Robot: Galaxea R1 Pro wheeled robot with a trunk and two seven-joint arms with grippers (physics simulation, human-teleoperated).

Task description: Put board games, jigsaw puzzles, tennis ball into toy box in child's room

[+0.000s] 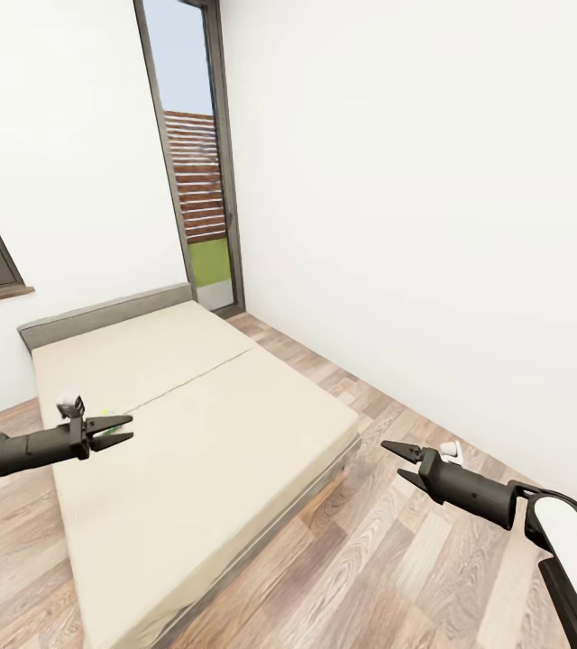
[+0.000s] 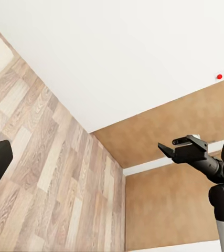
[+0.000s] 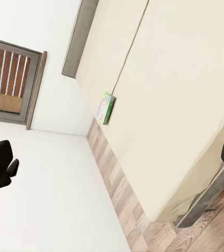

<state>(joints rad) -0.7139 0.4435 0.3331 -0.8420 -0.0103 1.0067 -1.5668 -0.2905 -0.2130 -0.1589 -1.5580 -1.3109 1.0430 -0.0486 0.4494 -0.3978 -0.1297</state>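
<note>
Wood-plank floor (image 1: 388, 559) ran under both arms in the head view, with the bed (image 1: 207, 451) stretched out between and ahead of them, its plain beige mattress reaching back to a grey headboard against the white wall (image 1: 415, 180). The left hand (image 1: 119, 432) hung over the left side of the bed, its two fingers spread apart with nothing between them. Just behind that hand, a small sliver of yellow-green lay on the mattress, mostly hidden by the fingers, and I could not tell from that view what it was. The right hand (image 1: 393, 462) hovered over the floor off the other side of the bed, its fingers likewise parted and empty, pointing toward the mattress edge. Seen from the right wrist, a flat board game box (image 3: 106, 107) with a green edge lay on the mattress close to the bed's far side, well apart from the right hand; its print was too small to read. Beyond it stood a window with a dark frame (image 3: 9, 84). From the left wrist, the right hand (image 2: 177, 147) showed across the floor against a brown panel. A tall glass door (image 1: 196, 153) stood past the head of the bed, far from both hands.
</note>
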